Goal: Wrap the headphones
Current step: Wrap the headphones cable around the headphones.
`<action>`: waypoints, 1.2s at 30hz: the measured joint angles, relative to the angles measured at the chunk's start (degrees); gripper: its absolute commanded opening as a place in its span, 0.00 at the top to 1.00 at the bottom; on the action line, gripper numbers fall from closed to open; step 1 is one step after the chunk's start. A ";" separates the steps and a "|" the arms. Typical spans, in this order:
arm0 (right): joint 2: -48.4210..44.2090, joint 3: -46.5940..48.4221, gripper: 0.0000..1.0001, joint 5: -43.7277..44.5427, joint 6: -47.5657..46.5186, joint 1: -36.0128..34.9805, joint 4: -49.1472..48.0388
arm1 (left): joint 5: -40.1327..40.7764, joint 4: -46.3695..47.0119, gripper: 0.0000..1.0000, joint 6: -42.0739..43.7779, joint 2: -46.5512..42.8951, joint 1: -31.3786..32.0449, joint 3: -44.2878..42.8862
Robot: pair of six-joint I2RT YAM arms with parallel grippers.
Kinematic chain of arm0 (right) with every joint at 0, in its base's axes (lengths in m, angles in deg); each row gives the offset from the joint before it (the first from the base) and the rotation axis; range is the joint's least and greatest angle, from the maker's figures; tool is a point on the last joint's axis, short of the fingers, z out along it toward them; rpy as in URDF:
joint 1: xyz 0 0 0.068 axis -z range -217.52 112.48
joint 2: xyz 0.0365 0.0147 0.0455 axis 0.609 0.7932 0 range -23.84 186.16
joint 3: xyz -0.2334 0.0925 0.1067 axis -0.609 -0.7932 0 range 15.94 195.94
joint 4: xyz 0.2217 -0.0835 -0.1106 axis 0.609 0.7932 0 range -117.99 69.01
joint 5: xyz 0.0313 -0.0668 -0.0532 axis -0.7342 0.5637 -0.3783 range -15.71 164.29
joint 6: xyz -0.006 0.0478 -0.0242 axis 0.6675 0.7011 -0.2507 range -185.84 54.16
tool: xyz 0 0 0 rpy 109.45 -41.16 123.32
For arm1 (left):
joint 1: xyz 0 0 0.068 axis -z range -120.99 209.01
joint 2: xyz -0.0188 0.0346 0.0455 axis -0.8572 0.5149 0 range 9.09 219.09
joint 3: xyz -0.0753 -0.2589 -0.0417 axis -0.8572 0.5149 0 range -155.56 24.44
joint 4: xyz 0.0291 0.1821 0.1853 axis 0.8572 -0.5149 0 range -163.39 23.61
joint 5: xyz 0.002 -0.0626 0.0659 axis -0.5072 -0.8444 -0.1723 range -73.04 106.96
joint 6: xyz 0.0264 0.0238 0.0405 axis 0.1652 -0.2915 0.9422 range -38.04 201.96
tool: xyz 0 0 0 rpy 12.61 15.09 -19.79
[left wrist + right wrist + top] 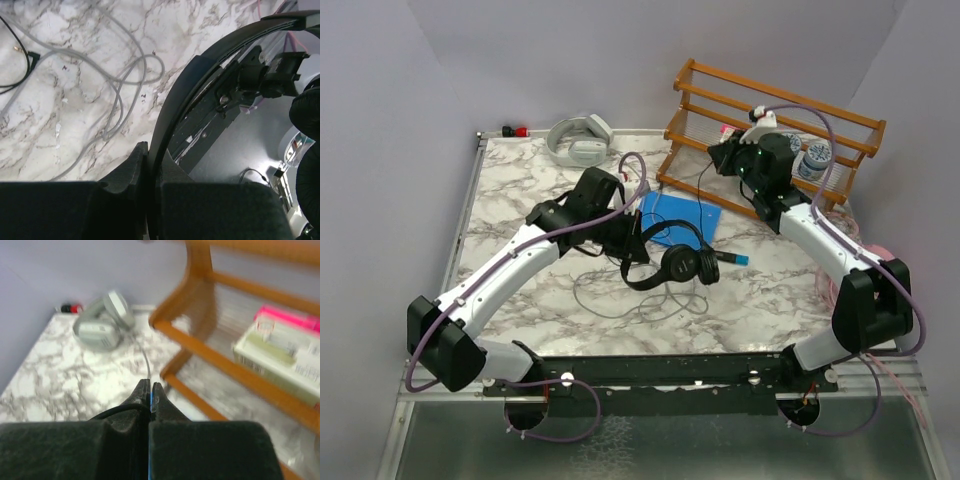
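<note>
Found the fingers (129, 167) of the left gripper (148, 150) clamped on the headband of the small black on-ear headphones (680, 262), in front of the orange wooden rack (775, 112). Saw the right gripper (150, 390) pinched shut on a thin black cable (120, 412) beside that rack, and large grey-white over-ear headphones (578, 140) left of it.

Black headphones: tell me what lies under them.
A blue flat item lies partly beneath the black headphones, beside grey cable loops on the marble table; its covered part is hidden.

Your table from above
You find the small headphones (680, 266) at the centre, just below the flat pad (672, 208); the large headphones (578, 140) lie upper left, the rack (720, 76) upper right.
</note>
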State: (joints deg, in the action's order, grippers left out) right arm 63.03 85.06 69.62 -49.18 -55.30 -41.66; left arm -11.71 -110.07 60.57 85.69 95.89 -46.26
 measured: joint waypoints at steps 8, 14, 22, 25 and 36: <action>0.00 -16.55 0.99 -6.01 5.88 0.28 -3.96 | -2.97 5.46 1.00 -5.22 -0.72 -1.18 -3.87; 0.00 -23.41 1.00 -13.94 10.40 -0.55 -12.11 | -5.16 10.32 1.00 -12.17 -0.98 -5.51 -6.38; -0.66 -30.51 0.99 -22.36 14.03 -11.61 -25.75 | 0.57 15.13 1.00 -19.69 -1.46 -8.55 -8.72; -1.62 -33.83 1.00 -25.94 14.93 -16.81 -33.88 | 3.34 15.32 1.00 -20.52 -1.46 -8.55 -8.74; -7.37 -37.55 0.97 -33.66 20.37 -23.15 -52.96 | 24.37 14.64 1.00 -19.23 -3.87 -8.55 -8.11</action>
State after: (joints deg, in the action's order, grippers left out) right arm 55.67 47.51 35.96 -28.81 -78.45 -94.62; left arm 12.66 -95.43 41.33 81.82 87.34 -54.37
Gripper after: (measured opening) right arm 0.019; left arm 0.080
